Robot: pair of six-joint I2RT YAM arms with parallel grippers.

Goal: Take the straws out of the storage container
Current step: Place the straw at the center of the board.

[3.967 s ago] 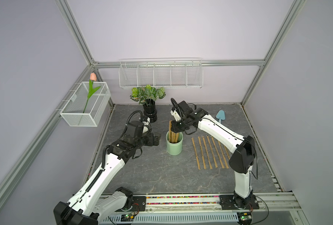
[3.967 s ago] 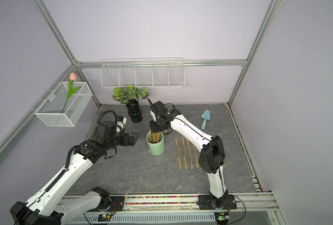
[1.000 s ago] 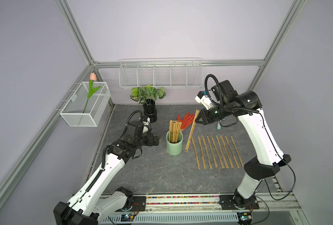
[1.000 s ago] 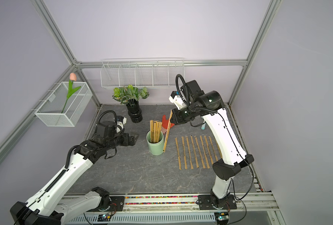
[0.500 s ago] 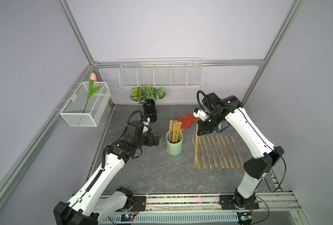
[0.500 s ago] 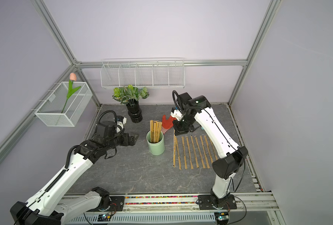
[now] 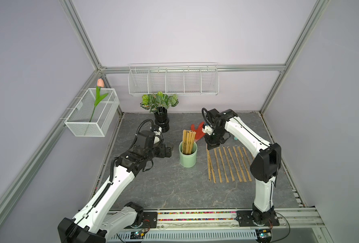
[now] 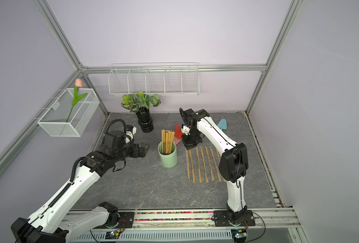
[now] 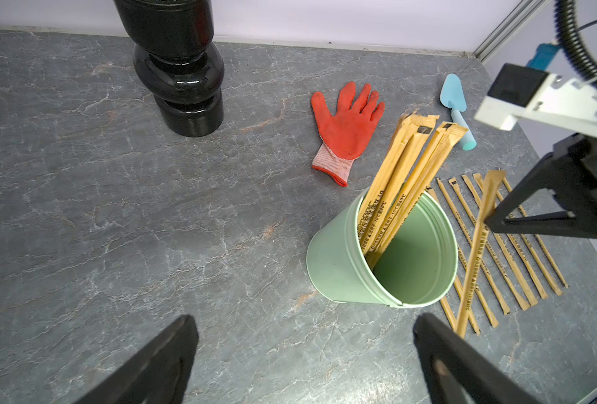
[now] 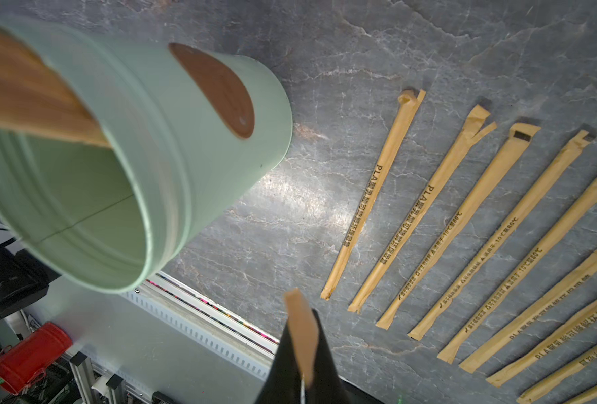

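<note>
The storage container (image 7: 187, 156) is a mint-green cup in mid-table, also seen in the wrist views (image 9: 381, 266) (image 10: 132, 168). Several tan straws (image 7: 188, 140) (image 9: 405, 175) stand in it, leaning on one wall. To its right, several more straws (image 7: 229, 164) (image 10: 465, 227) lie in a row on the table. My right gripper (image 7: 211, 146) (image 10: 302, 335) is shut on the top end of one straw (image 9: 479, 245). This straw hangs down at the row's left edge, between cup and row. My left gripper (image 7: 168, 152) (image 9: 304, 325) stands open and holds nothing, just left of the cup.
A red glove (image 7: 197, 131) lies behind the cup and a blue trowel (image 8: 222, 124) lies further right. A black vase with a plant (image 7: 161, 122) stands at the back. White wire baskets hang on the back wall (image 7: 173, 81) and left wall (image 7: 92, 115).
My right gripper lifted one straw out of the cup, swung it right and lowered it to the left edge of the laid row. The left arm has not moved.
</note>
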